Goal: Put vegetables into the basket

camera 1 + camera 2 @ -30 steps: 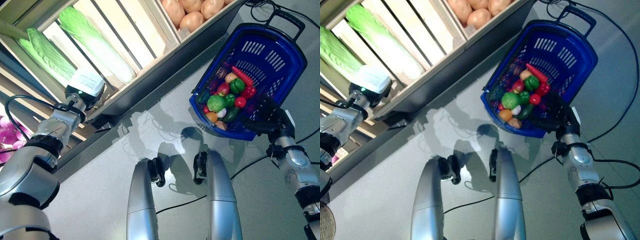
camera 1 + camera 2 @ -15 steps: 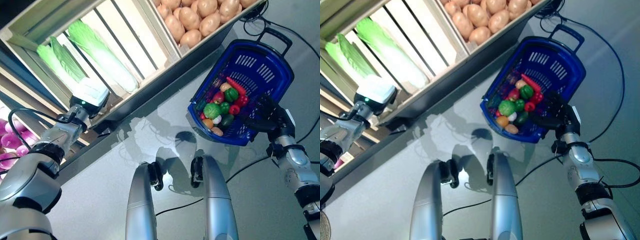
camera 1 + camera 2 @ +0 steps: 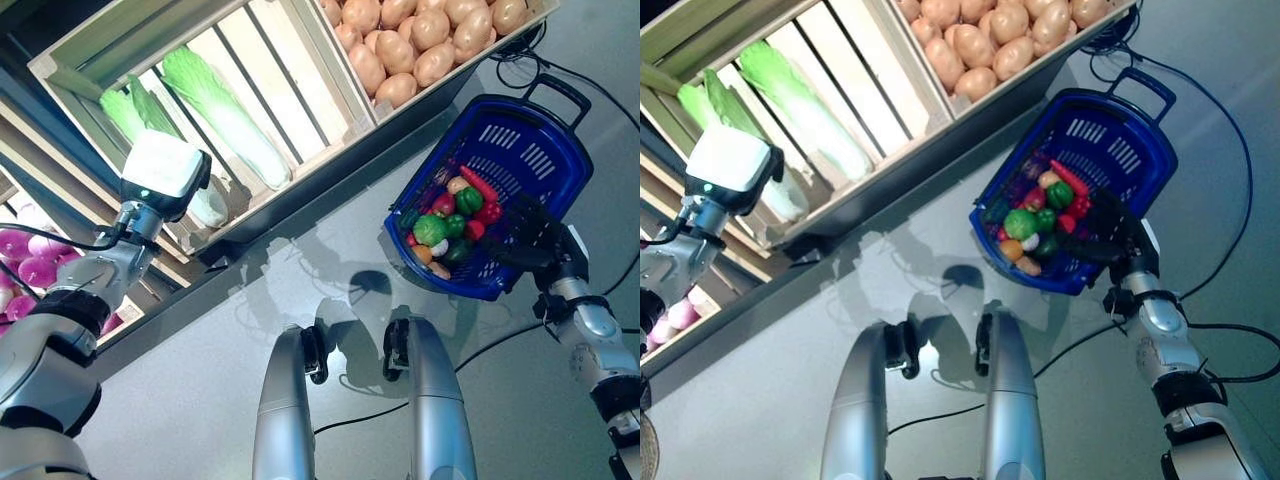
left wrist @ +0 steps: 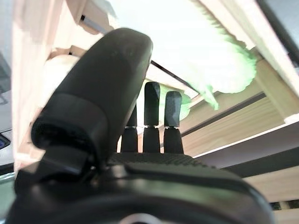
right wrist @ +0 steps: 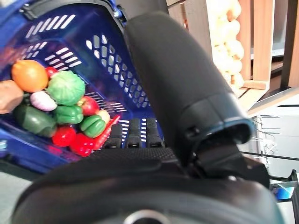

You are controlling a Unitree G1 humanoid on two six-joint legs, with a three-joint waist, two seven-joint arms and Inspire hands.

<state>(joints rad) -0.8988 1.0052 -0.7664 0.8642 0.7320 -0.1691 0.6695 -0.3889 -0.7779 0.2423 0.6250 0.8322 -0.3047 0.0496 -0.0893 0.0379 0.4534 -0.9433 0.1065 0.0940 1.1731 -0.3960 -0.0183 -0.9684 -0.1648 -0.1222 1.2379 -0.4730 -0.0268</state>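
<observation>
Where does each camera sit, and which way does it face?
Left eye view: head, facing down; cabbage crate, potatoes, blue basket, both arms.
Right eye view: same scene, slightly shifted.
Left wrist view: behind left robot hand, facing a napa cabbage.
Right wrist view: behind right robot hand, facing basket vegetables.
Both wrist views share wooden crates.

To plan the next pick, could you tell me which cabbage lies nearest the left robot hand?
The short cabbage beside the left robot hand; the long cabbage lies farther right.
</observation>
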